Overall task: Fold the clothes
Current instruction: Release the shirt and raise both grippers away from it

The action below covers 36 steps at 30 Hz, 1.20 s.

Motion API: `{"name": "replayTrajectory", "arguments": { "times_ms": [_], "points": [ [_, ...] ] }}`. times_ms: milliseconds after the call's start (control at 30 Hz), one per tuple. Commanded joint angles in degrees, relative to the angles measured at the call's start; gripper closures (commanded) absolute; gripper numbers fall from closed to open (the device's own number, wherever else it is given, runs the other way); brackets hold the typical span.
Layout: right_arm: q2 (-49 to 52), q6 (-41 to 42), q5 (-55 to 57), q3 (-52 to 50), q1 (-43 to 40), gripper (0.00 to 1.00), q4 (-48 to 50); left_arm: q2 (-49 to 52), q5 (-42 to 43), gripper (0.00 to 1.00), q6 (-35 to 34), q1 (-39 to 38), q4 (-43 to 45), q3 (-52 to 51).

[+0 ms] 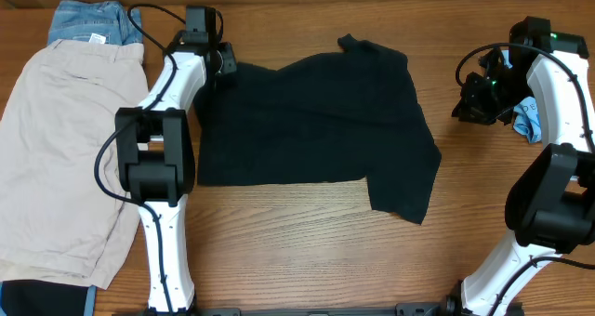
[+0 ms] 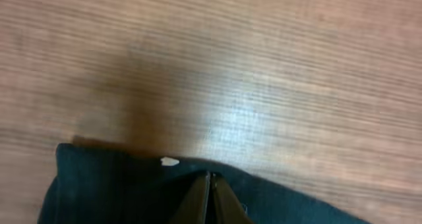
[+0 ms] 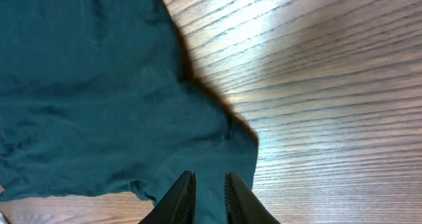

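The black T-shirt (image 1: 316, 121) lies spread flat in the middle of the wooden table, one sleeve pointing to the front right. My left gripper (image 1: 219, 61) is at its far left corner. In the left wrist view its jaws (image 2: 211, 178) are shut together on the shirt's edge (image 2: 119, 191), next to a small white speck. My right gripper (image 1: 476, 100) is to the right of the shirt. In the right wrist view its jaws (image 3: 210, 184) are slightly open above a corner of the shirt (image 3: 99, 85), which looks teal here, with nothing between them.
Beige shorts (image 1: 65, 149) lie flat at the left edge, with blue denim (image 1: 88, 23) behind them. A light-blue garment (image 1: 532, 123) is bunched behind the right arm. A dark cloth (image 1: 37, 297) shows at the front left corner.
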Motion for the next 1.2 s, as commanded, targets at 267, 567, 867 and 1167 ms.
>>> {"name": "replayTrajectory", "arguments": {
  "times_ms": [267, 567, 867, 1167],
  "points": [
    [0.3, -0.1, -0.3, 1.0, 0.2, 0.81, 0.3, 2.5, 0.5, 0.96, 2.4, 1.0, 1.0, 5.1],
    [0.3, -0.1, -0.3, 1.0, 0.2, 0.81, 0.3, 2.1, 2.3, 0.96, 2.7, 0.9, -18.6, 15.1],
    [0.3, -0.1, -0.3, 1.0, 0.2, 0.81, 0.2, 2.4, 3.4, 0.96, 2.6, -0.5, -21.2, 10.2],
    [0.3, -0.1, -0.3, 1.0, 0.2, 0.81, -0.2, 2.7, 2.7, 0.94, 2.6, -0.3, -8.0, 1.3]
  ]
}}
